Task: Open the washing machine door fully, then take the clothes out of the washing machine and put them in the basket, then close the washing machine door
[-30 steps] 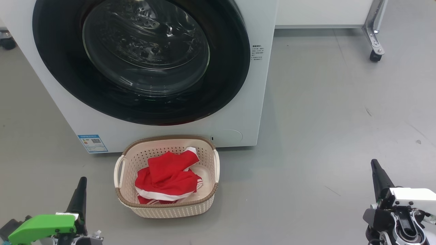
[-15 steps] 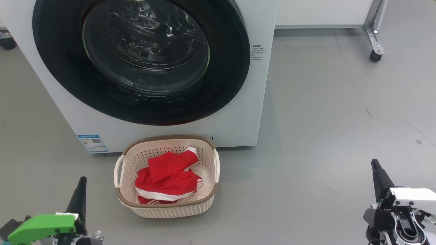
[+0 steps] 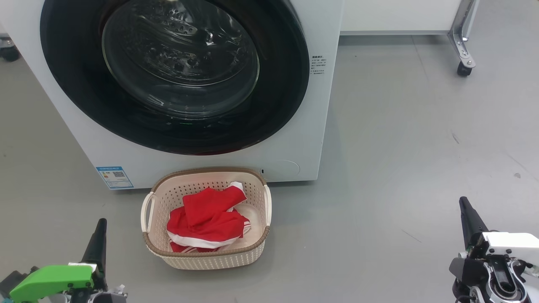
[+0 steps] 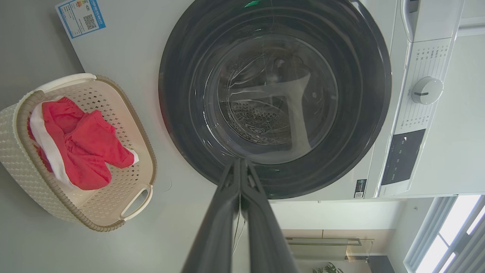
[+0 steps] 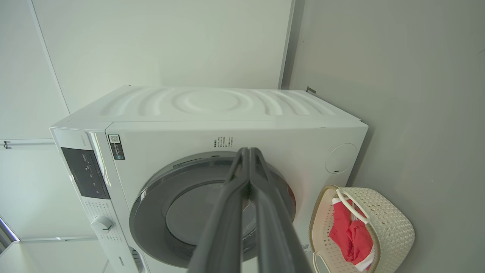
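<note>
The white washing machine (image 3: 307,126) fills the upper left of the head view, and its round black-ringed door (image 3: 177,75) lies flush against the front. On the floor before it stands the cream basket (image 3: 206,256), holding the red clothes (image 3: 208,221) with white trim. My left gripper (image 3: 101,223) is shut and empty at the lower left, left of the basket. At the lower right my right gripper (image 3: 463,201) is likewise shut and empty, well away from the basket. The left wrist view has the door (image 4: 274,94), basket (image 4: 22,167) and shut fingers (image 4: 242,167). The right wrist view has the machine (image 5: 212,110), basket (image 5: 390,223) and shut fingers (image 5: 248,159).
A metal frame leg on a black caster (image 3: 463,69) stands at the upper right on the grey floor (image 3: 421,147). Another caster (image 3: 9,52) sits at the far left behind the machine. Open floor lies to the right of the machine and basket.
</note>
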Controlling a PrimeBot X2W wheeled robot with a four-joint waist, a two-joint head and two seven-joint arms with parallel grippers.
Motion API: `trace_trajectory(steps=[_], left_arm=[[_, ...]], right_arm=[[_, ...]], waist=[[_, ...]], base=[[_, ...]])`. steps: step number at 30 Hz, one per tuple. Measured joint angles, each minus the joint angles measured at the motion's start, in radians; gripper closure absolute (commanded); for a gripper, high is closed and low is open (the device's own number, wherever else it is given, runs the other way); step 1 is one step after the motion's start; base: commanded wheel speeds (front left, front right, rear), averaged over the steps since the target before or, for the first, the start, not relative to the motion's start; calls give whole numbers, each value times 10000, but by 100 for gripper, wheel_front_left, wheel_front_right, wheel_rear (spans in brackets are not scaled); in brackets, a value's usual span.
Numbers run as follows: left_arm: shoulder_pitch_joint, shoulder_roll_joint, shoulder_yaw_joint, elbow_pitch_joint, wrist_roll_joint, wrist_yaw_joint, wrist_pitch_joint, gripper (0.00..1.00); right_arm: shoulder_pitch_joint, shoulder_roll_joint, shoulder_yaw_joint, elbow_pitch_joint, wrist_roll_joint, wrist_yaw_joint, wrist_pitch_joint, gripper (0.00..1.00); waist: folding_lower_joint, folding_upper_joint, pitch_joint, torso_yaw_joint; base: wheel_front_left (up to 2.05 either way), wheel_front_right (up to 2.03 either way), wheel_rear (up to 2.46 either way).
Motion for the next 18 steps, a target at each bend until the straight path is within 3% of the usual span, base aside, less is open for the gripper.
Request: trace_trajectory(steps=[18], left_arm=[[0, -2, 13, -12, 2, 0, 71, 100]], right_arm=[[0, 4, -12, -4, 0, 0, 2, 100]], waist=[[0, 0, 1, 0]], base=[[0, 0, 0]])
